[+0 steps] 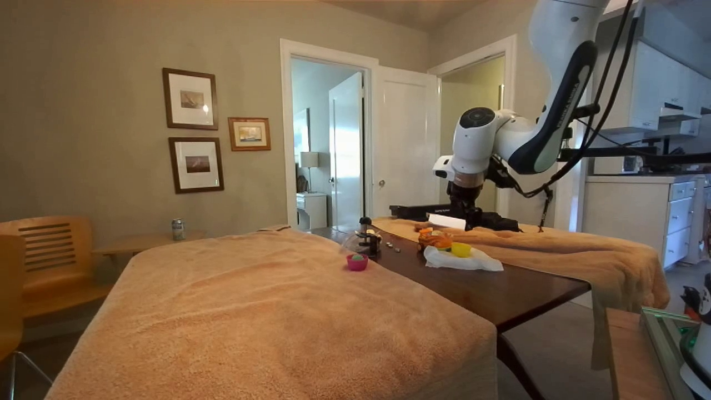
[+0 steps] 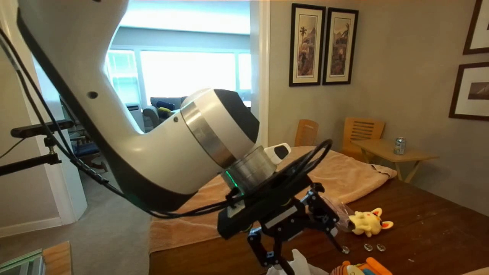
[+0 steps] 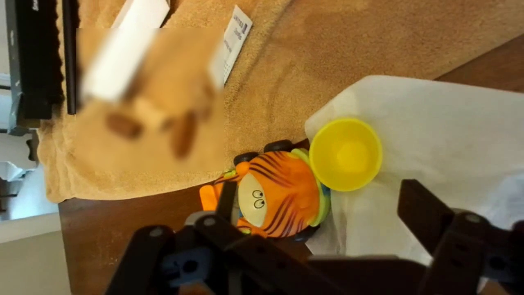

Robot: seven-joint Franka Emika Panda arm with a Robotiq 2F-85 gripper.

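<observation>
Tool (image 3: pixel 319 200): you have it wide, nothing between the fingers; it hangs over the things in the wrist view and seems to touch none.
Striped orange toy (image 3: pixel 282 192): nearest your tool, beside the orange-tan towel (image 3: pixel 348 53) on the dark surface (image 3: pixel 94 233), partly hidden by one finger.
Yellow cup (image 3: pixel 346 153): mouth up on the crumpled white sheet (image 3: pixel 442 135), right beside the toy; you can't be sure they touch.
Hover over toy and cup: this reads as positioning, with no grip taken yet.
Move from here: any descent would likely need you to centre first, since the gap spans parts of both, and the loose sheet could drag.
Further along: exterior views give you a pink cup (image 1: pixel 357 263) with something green inside, a yellow plush toy (image 2: pixel 366 222) and small clear pieces (image 2: pixel 368 247).
Room: around you are a wooden chair (image 1: pixel 55 278), a drinks can (image 1: pixel 178 229) near the wall, tall framed pictures (image 2: pixel 307 46) and a white door (image 1: pixel 405 144).
</observation>
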